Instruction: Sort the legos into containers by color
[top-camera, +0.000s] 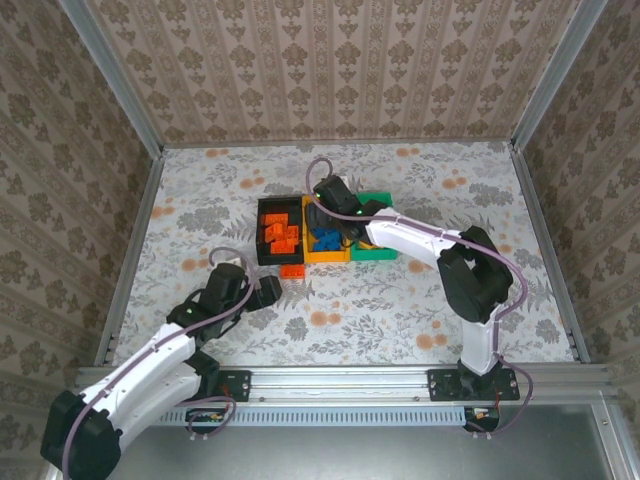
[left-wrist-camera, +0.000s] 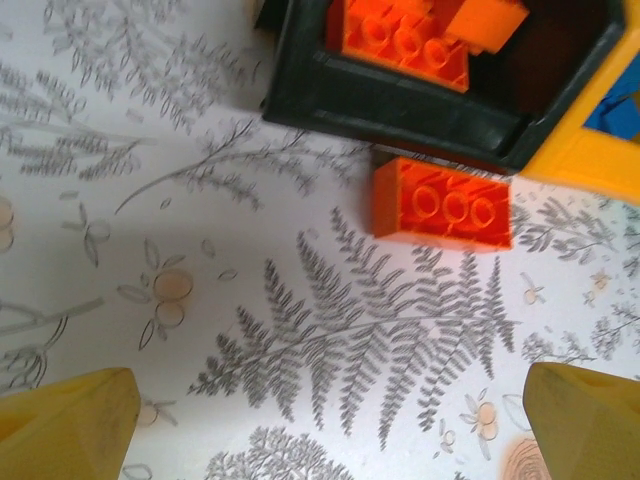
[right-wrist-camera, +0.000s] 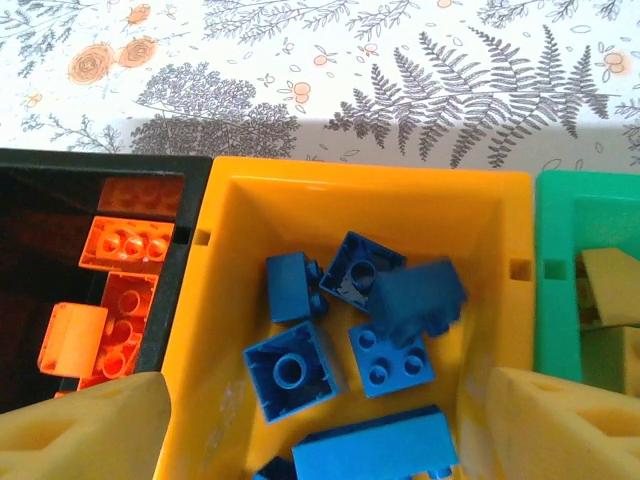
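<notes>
Left fingers (left-wrist-camera: 70, 425), right fingers (right-wrist-camera: 85, 425) wide apart

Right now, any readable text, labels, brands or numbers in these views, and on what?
None readable.
Studs on the red-orange plastic brick lying on the table: too blurred to tell any embossing.
Black plastic bin, orange-yellow plastic bin, green plastic bin: no labels.
Floral table cover: pattern, no words.

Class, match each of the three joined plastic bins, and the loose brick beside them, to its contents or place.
1 black rectangular plastic bin
2 orange-yellow rectangular plastic bin
3 green rectangular plastic bin
4 loose red-orange studded plastic brick

A holds blue bricks
B on the table outside the bins
C holds red-orange bricks
D holds yellowish bricks

Pairs: 1-C, 2-A, 3-D, 4-B
</notes>
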